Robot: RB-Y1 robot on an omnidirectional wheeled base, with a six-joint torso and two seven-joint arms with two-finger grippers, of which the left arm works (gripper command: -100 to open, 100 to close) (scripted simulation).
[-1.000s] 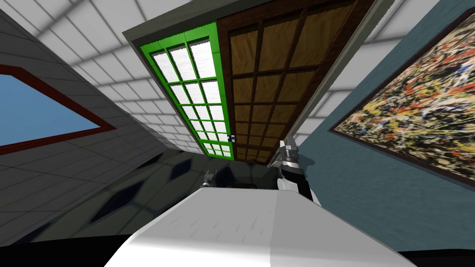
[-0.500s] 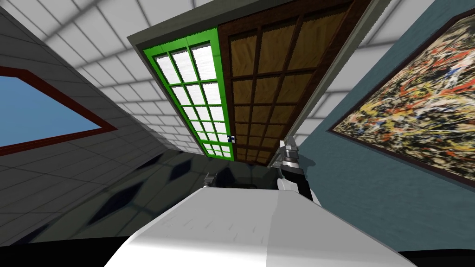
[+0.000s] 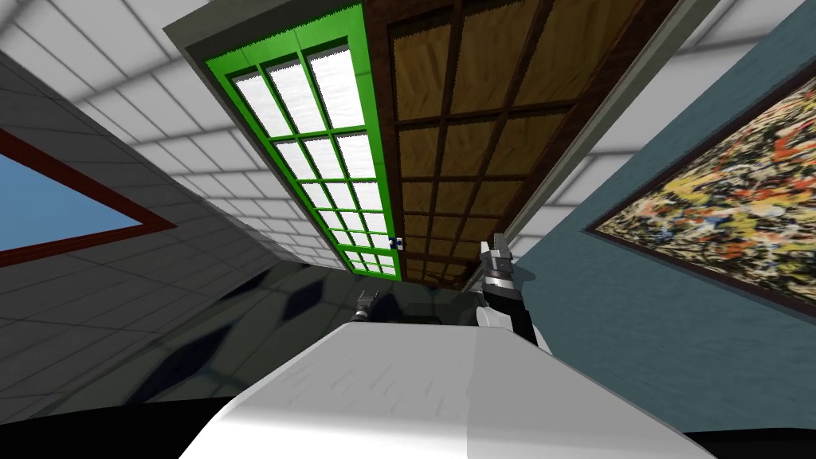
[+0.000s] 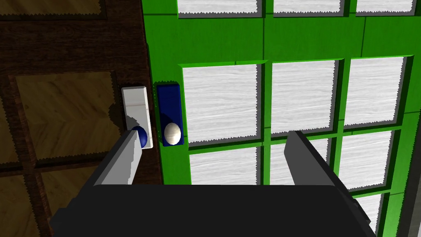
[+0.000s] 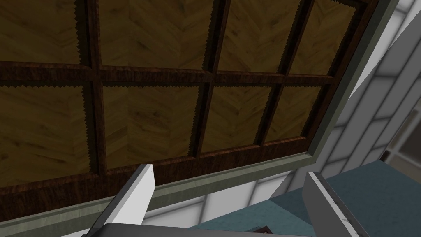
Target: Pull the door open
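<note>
Left gripper (image 4: 213,138) squared up to the double door, fingers (image 4: 123,160) spread wide, gripping nothing. The white knob (image 4: 172,133) on its blue plate (image 4: 168,103), on the green door (image 4: 304,41), sat between the fingers, close to one of them. That same finger's tip hid part of the blue knob (image 4: 142,138) on the brown door (image 4: 61,107), just beside. Right gripper (image 5: 229,173) was raised too, fingers apart and empty, the brown door's panels and grey-green frame (image 5: 255,170) beyond them.
</note>
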